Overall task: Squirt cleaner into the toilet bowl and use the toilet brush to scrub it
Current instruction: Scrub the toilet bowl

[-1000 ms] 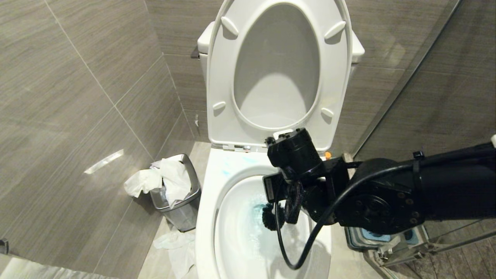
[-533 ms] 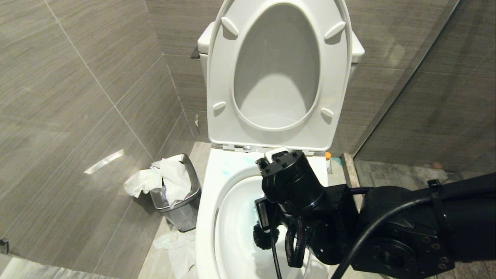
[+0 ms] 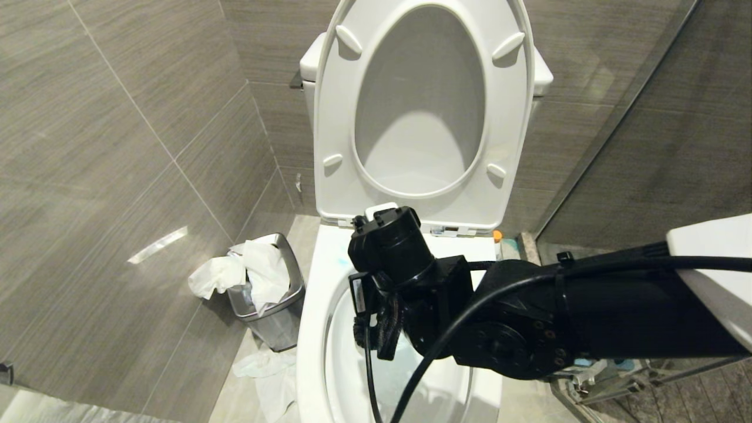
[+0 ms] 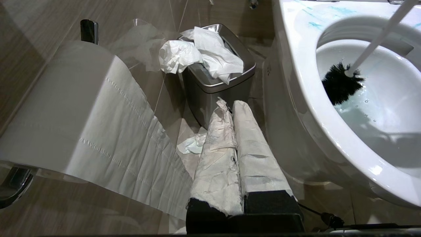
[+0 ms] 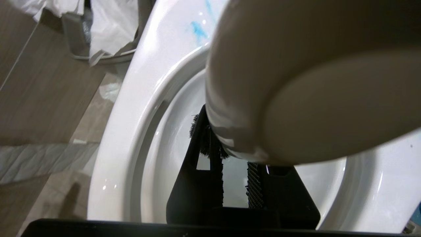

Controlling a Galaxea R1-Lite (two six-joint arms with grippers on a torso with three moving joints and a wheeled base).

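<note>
The white toilet bowl (image 3: 314,329) stands with its seat up. My right arm (image 3: 411,282) reaches over it from the right and hides most of the brush head in the head view. In the right wrist view my right gripper (image 5: 235,164) is shut on the toilet brush, whose rounded white knob (image 5: 296,82) fills the picture. The left wrist view shows the slim handle (image 4: 378,36) slanting down to the black bristle head (image 4: 340,84), which presses on the basin's left inner wall. Pale blue cleaner streaks (image 4: 315,24) mark the rim and the water (image 4: 355,112) is tinted. My left gripper (image 4: 232,107), its fingers taped white, is shut and empty low beside the toilet.
A small steel bin (image 3: 279,320) stuffed with tissue stands left of the toilet, with crumpled tissue (image 3: 264,370) on the floor by it. A toilet paper roll (image 4: 82,115) hangs close to my left gripper. The raised seat (image 3: 329,117) leans back; a glass partition (image 3: 617,117) bounds the right.
My right arm has swung left across the bowl. The brush head went from the middle of the basin to its left wall, and the wrist now hides most of it in the head view.
</note>
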